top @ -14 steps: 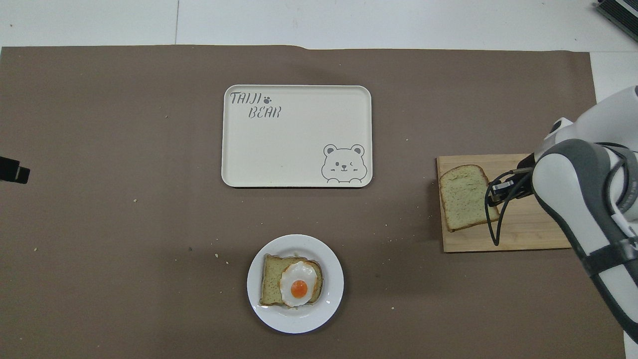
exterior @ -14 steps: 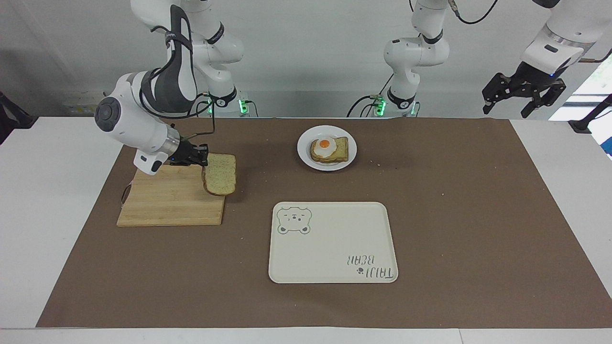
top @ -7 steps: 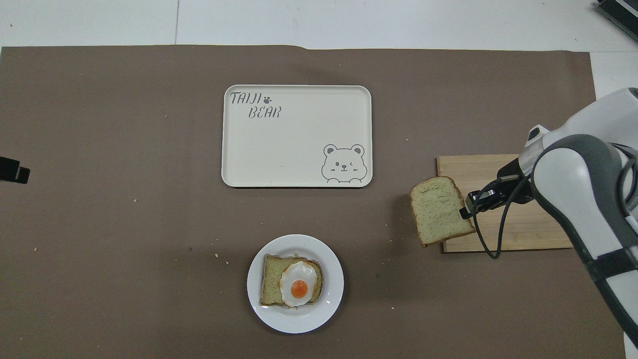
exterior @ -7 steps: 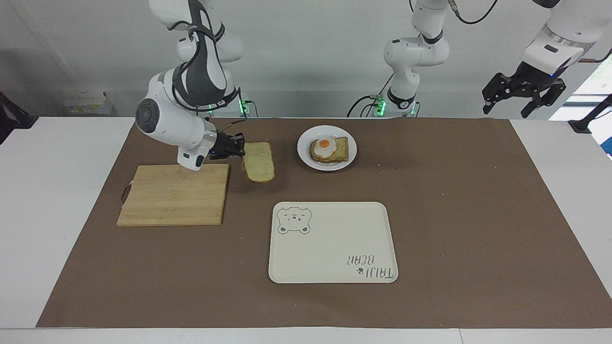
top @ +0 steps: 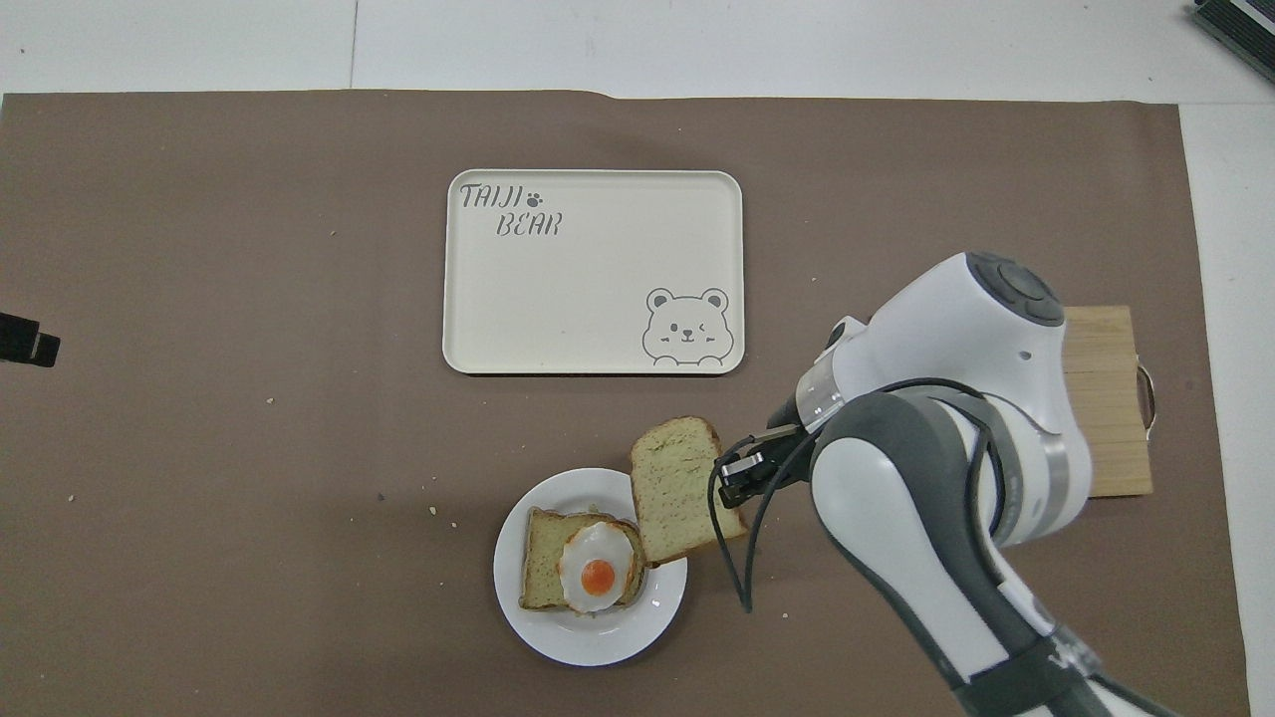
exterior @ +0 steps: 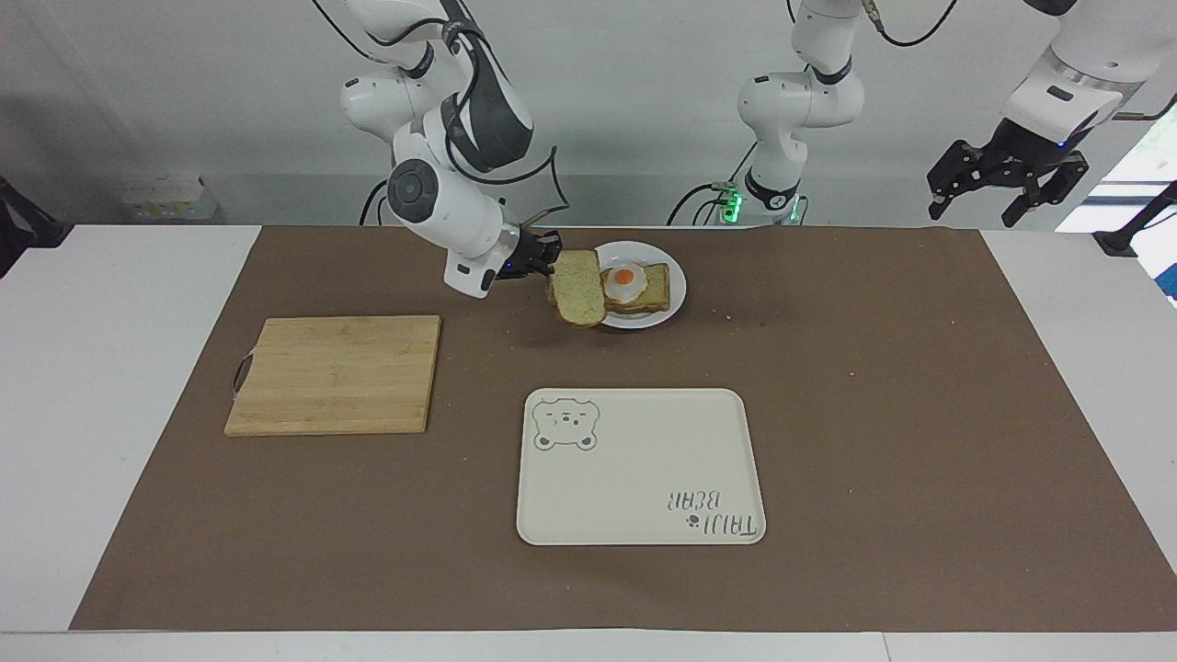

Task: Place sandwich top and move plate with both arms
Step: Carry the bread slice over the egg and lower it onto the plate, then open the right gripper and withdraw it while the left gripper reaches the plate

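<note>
We see the pale speckled bread slice with a brown crust point(exterior: 579, 287) held in the air, tilted, over the rim of the small round white plate point(exterior: 671, 278) at the side toward the right arm's end of the table.

The right gripper point(exterior: 549, 255) is clamped on one edge of this slice, and the slice is not lying on anything. On the plate lies a toast slice with a fried egg point(exterior: 633, 285) on top; we cannot tell if the held slice touches it. The rectangular cream tray with a bear drawing point(exterior: 640, 466) lies farther from the robots than the plate, well apart from it. The bamboo cutting board point(exterior: 335, 373) lies toward the right arm's end of the brown table mat point(exterior: 874, 414). The left gripper point(exterior: 1004, 188) waits with its fingers apart, high over the left arm's end of the table.
</note>
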`<state>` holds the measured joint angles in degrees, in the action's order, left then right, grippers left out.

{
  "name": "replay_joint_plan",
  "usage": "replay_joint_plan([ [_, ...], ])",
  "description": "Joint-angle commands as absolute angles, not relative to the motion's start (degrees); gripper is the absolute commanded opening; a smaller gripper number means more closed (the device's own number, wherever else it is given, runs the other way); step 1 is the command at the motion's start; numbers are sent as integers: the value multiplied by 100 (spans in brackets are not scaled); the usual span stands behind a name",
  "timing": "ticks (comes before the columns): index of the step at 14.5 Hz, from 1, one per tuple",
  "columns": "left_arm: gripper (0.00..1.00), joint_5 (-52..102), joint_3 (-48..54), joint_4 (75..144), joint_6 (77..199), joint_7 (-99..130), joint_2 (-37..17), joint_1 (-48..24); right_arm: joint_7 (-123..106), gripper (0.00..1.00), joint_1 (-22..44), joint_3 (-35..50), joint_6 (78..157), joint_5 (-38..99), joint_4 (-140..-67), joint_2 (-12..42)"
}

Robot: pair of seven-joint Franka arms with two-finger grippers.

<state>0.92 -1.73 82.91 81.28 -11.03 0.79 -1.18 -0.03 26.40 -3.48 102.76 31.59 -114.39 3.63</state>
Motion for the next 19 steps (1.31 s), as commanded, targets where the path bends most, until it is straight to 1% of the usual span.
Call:
replay_joint_plan([
  [1,100,44,-193,8437,8121,-1055,211,-141,569,0,3092,-360,10739,3375,-11777,167],
  [3,100,44,-193,8437,8121,-1055,211,-141,703,0,3321,-360,11020,3541,-11979,167],
  [5,100,44,-193,8437,8121,-1055,211,-141,1079,0,3576,-360,11109,3560,-12058,158],
  [7,100,44,-193,8437,8121,-1055,211,-141,1116,0,3682,-360,11109,3560,-12198,141],
  [9,100,44,-193,8437,8121,-1055,211,-141,1160,0,3822,-360,11345,3560,-12383,149],
  [16,100,44,-193,8437,8130,-1055,211,-141,1169,0,3964,-360,12058,3560,-12603,412],
  [18,100,44,-193,8437,8130,-1055,211,-141,1300,0,4017,-360,12120,3560,-12595,457],
  [19,100,44,-193,8437,8121,-1055,211,-141,1344,25,4008,-369,12138,3560,-12577,483],
])
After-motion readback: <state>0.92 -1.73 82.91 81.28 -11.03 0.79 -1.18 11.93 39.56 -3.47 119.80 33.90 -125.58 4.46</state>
